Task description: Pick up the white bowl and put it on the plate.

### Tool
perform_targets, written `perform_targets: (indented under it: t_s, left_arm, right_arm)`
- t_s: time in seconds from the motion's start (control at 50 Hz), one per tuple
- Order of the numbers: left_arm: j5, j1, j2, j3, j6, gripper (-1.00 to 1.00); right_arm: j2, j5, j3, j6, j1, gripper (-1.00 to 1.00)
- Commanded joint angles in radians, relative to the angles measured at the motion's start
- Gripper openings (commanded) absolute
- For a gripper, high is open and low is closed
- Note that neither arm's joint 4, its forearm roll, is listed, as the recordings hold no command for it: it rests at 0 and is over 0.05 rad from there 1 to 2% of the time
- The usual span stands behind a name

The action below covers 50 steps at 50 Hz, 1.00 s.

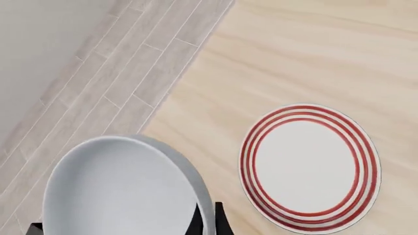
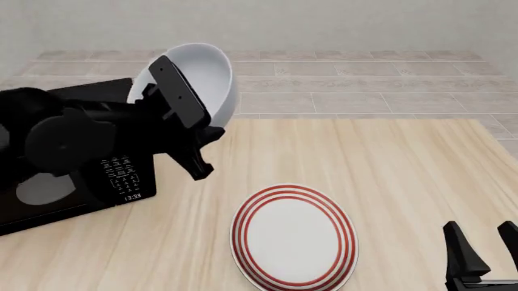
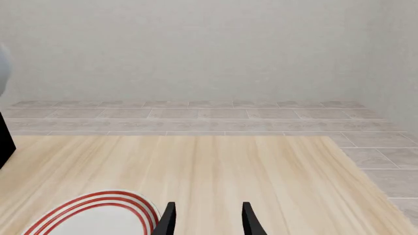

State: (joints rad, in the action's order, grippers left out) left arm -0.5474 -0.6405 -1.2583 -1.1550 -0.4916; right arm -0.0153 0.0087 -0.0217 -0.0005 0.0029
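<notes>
The left tool (image 2: 194, 159) is gripping the white bowl (image 2: 198, 82) by its rim and holding it in the air, tilted on edge so that its hollow is facing toward the left side of the front view. In the left wrist view the rim is sitting between two dark fingers (image 1: 219, 219), though only their tips are showing there, so the exact hold is hard to judge. The bowl is hanging above the worktop (image 2: 389, 170), in front of the black microwave (image 2: 73, 182) and well apart from the plate (image 2: 293, 237). The plate is lying flat on the worktop, nearer the front edge. The right tool (image 2: 484, 245) is resting low at the right, its fingers spread apart and holding nothing.
</notes>
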Motion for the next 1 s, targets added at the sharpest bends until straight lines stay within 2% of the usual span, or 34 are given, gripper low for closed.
perform_targets:
  t_s: [0.02,0.06,0.1,0.14,0.22,0.26,0.38,0.5,0.58,0.7,0.88,0.92,0.94,1.0]
  left_arm:
    - [0.047,-0.06,0.008,0.062,0.031,-1.0]
    - [0.018,-0.071,0.009,0.041,0.038,-1.0]
    - [0.049,-0.074,0.005,0.068,0.042,-1.0]
    - [0.005,-0.097,0.009,0.037,0.061,-1.0]
    - [0.062,-0.088,0.006,0.091,0.042,-1.0]
    - [0.052,-0.111,0.02,0.09,0.068,-1.0]
    - [0.057,-0.128,0.019,0.102,0.084,-1.0]
    - [0.08,-0.133,0.005,0.104,0.085,-1.0]
    - [0.045,-0.152,0.0,0.081,0.082,-1.0]
    - [0.094,-0.173,-0.016,0.129,0.086,-1.0]
    - [0.109,-0.191,-0.038,0.137,0.094,-1.0]
    - [0.085,-0.18,-0.045,0.115,0.077,-1.0]
    - [0.114,-0.178,-0.059,0.141,0.065,-1.0]
    - [0.112,-0.195,-0.061,0.134,0.081,-1.0]
  right_arm:
    - [0.0,0.0,0.0,0.0,0.0,1.0]
    - [0.0,0.0,0.0,0.0,0.0,1.0]
    - [0.0,0.0,0.0,0.0,0.0,1.0]
    - [0.0,0.0,0.0,0.0,0.0,1.0]
    - [0.0,0.0,0.0,0.0,0.0,1.0]
    - [0.0,0.0,0.0,0.0,0.0,1.0]
    - [0.0,0.0,0.0,0.0,0.0,1.0]
    - [0.0,0.0,0.0,0.0,0.0,1.0]
    - [-0.001,0.0,0.0,0.0,0.001,1.0]
    - [-0.001,-0.001,0.0,0.001,0.002,1.0]
    - [-0.002,-0.001,0.0,0.001,0.003,1.0]
    - [-0.003,-0.002,0.0,0.001,0.003,1.0]
    - [-0.003,-0.002,0.0,0.001,0.003,1.0]
    - [-0.003,-0.002,0.0,0.002,0.004,1.0]
